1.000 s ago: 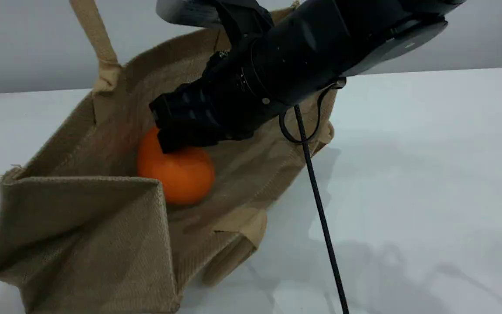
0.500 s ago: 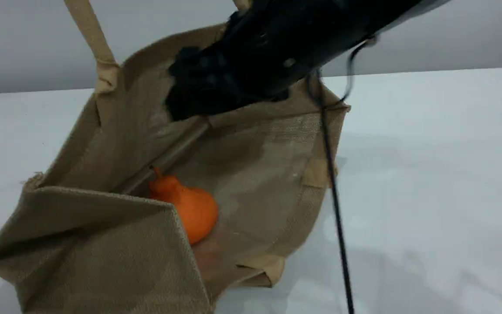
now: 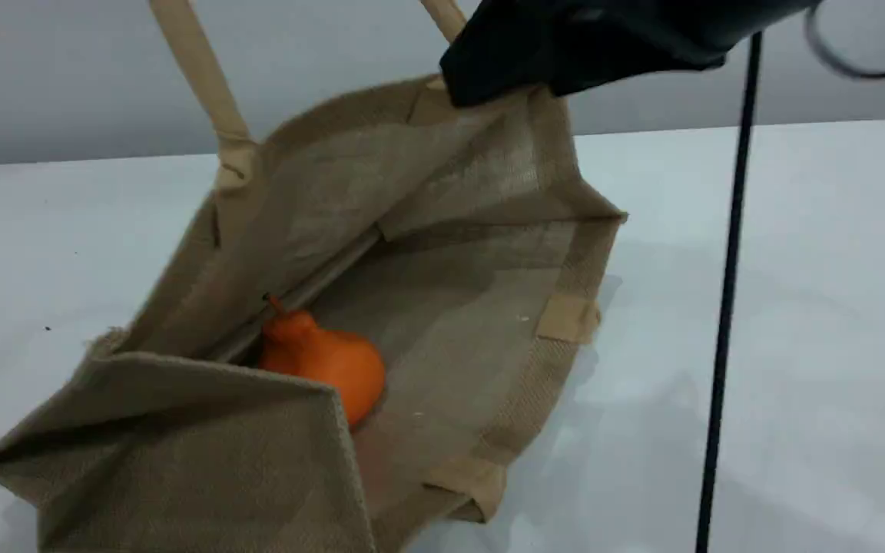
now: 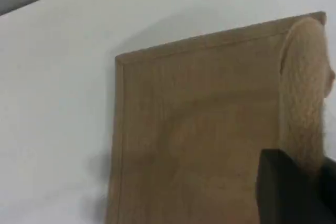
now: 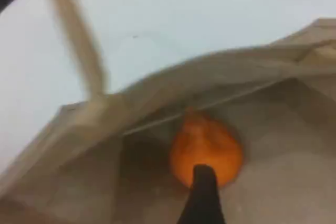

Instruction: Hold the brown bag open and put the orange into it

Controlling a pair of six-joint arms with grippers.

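The brown bag (image 3: 450,307) lies on its side on the white table with its mouth pulled open toward the camera. The orange (image 3: 327,365) rests free on the bag's lower inside wall, knob up. One beige handle (image 3: 200,77) runs taut up out of the scene view. In the left wrist view that handle (image 4: 302,87) ends at my left fingertip (image 4: 286,187), shut on it, beside the bag's outer face (image 4: 199,129). My right gripper (image 3: 481,73) hangs above the bag's far rim, open and empty. Its fingertip (image 5: 202,192) looks down on the orange (image 5: 207,148).
A black cable (image 3: 723,307) hangs straight down on the right of the bag, over the table (image 3: 796,230). The second handle (image 3: 446,15) rises behind my right arm. A grey wall stands behind the table.
My right gripper let the orange go and rose up and right out of the bag. The orange rolled and settled on the lower wall. The bag's mouth shifted right and opened wider.
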